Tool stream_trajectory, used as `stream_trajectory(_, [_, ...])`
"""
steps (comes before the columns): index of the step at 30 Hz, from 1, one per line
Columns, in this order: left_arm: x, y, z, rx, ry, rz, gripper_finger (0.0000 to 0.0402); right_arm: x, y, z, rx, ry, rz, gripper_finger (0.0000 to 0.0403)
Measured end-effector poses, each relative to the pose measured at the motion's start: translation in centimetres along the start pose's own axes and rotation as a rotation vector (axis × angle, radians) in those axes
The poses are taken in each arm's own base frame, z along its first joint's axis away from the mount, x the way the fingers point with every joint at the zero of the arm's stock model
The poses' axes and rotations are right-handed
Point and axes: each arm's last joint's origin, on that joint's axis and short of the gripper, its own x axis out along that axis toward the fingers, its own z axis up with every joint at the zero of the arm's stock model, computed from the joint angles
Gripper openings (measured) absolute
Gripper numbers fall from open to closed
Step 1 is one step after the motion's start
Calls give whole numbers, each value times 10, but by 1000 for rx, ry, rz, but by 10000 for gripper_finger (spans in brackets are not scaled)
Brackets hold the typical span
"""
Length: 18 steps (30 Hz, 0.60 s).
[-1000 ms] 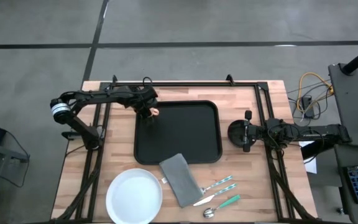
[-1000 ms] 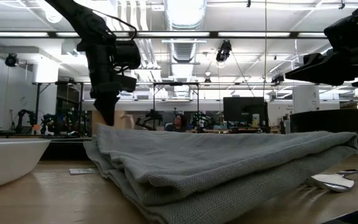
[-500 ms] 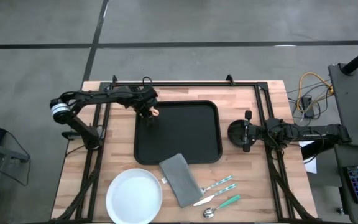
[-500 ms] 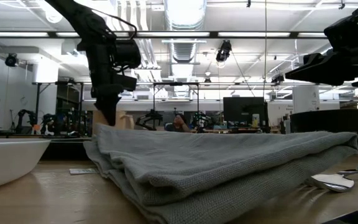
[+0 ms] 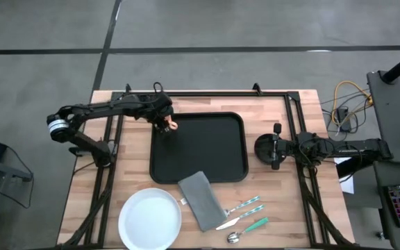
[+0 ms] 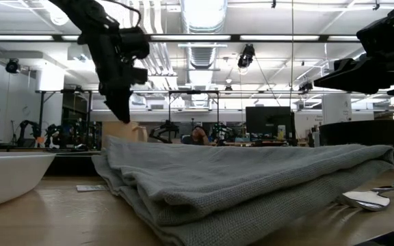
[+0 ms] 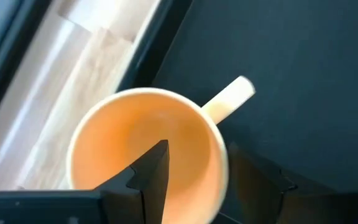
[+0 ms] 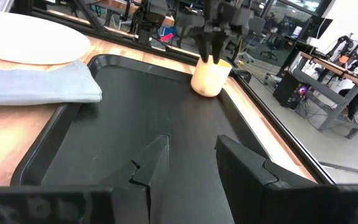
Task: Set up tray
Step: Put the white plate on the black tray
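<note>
**Left wrist view: fingers over the cup**

The left gripper (image 7: 191, 171) is hovering with its fingers apart, one inside a cream cup's (image 7: 146, 146) rim and one outside. The cup is standing in the far left corner of the black tray (image 5: 207, 149) mid-tabletop (image 5: 276, 201). The right gripper (image 8: 188, 165), fingers spread, is waiting beside the tray.

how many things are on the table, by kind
tray: 1
cup: 1, in the tray's corner under the left hand
plate: 1
napkin: 1
cutlery pieces: 3
total: 7
</note>
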Motion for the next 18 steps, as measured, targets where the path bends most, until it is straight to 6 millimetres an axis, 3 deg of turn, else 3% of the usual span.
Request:
stream_trajectory(9, [-51, -4, -8, -23, -173, -27, 147, 0, 0, 0, 0, 0, -1, 123])
stream_trajectory(14, [-71, -19, -13, 27, -248, -74, 147, 0, 0, 0, 0, 0, 0, 123])
stream_trajectory(18, [-75, -37, -17, 99, -260, -121, 147, 0, 0, 0, 0, 0, 0, 123])
